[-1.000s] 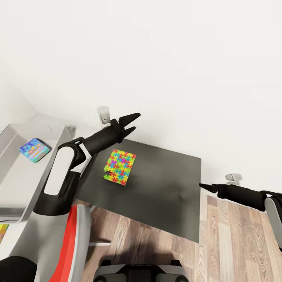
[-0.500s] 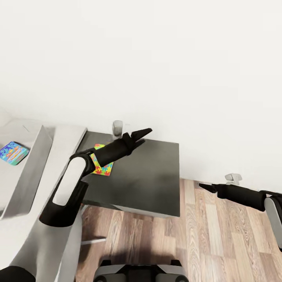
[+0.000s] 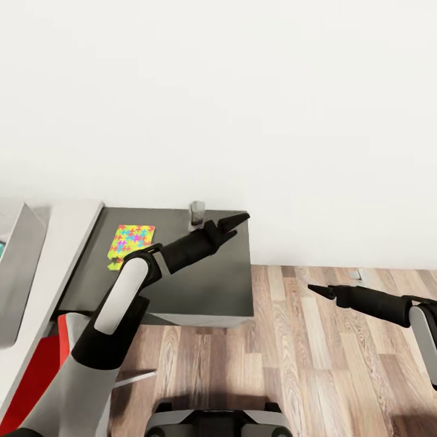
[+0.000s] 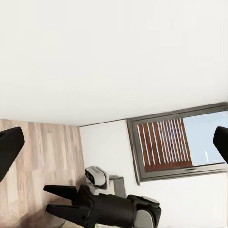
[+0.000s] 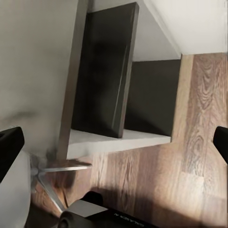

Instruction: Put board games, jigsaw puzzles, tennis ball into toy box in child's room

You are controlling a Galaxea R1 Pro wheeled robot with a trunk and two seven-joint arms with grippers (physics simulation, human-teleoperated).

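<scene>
One jigsaw puzzle (image 3: 131, 238), a flat panel of bright interlocking shapes, lies on a dark flat surface (image 3: 200, 279) beside the white table top (image 3: 57, 243). My left gripper (image 3: 238, 222) hovers open over the far right corner of that dark surface, well to the right of the puzzle, holding nothing. My right gripper (image 3: 314, 291) hangs open and empty above the wood floor; the left wrist view also shows that right gripper (image 4: 47, 198) with its fingers apart. A grey sloping wall of the toy box (image 3: 17, 267) shows at the left edge.
A red chair (image 3: 33, 376) stands at the lower left, its metal base (image 5: 50, 173) on the floor near the dark cabinet (image 5: 109, 76). A white wall rises behind it. Wood floor (image 3: 315, 364) spreads to the right. The left wrist view faces a dark-framed window (image 4: 175, 142).
The head view has swung right, so the puzzle, table and toy box now sit further left in the picture. The left arm sits slightly further right and lower in the picture. The right arm keeps its pose.
</scene>
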